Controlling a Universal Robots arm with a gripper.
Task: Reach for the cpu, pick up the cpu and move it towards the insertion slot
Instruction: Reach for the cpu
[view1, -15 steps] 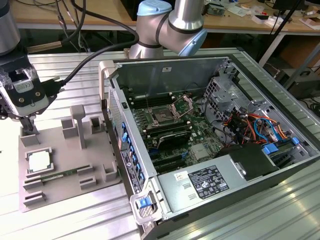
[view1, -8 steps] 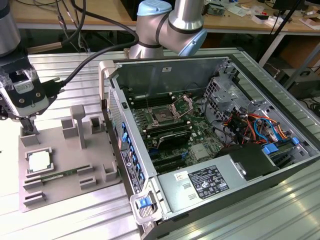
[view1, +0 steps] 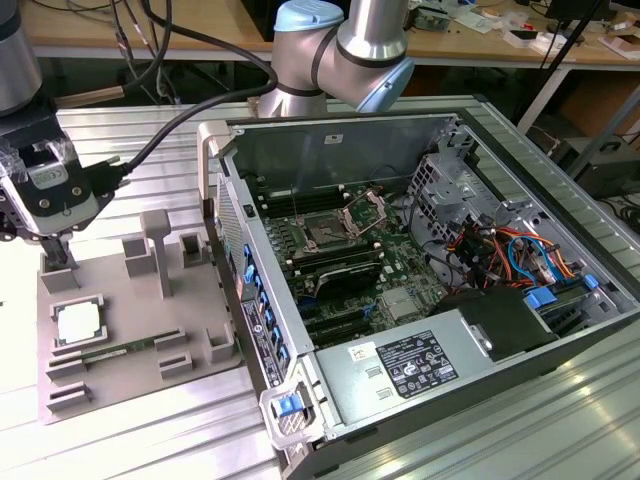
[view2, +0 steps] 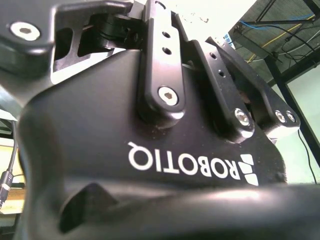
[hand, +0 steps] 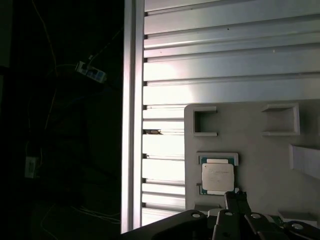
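**Tool closed and empty by the fixture plate – cpu in its pocket**

In the exterior view the tool (view1: 57, 262) hangs at the exterior view's left, over the far-left corner of the grey fixture plate (view1: 125, 300). Its tips are pressed together and grip nothing. The cpu (view1: 80, 322) lies flat in a square pocket on the plate's left part, nearer the camera than the tool and apart from it. A thin green memory stick (view1: 115, 352) lies on the plate just beside the cpu's near side.

In the first wrist view the tool (hand: 236, 196) shows its tips just beside one corner of the cpu (hand: 218, 178); contact can't be told. The plate (hand: 265, 165) sits on the slatted metal bench (hand: 225, 55).

The insertion slot (view1: 325, 232) is well to the exterior view's right – on the green motherboard inside the open computer case (view1: 340, 140), with its bracket raised. The arm (view1: 345, 45) rises behind the case.
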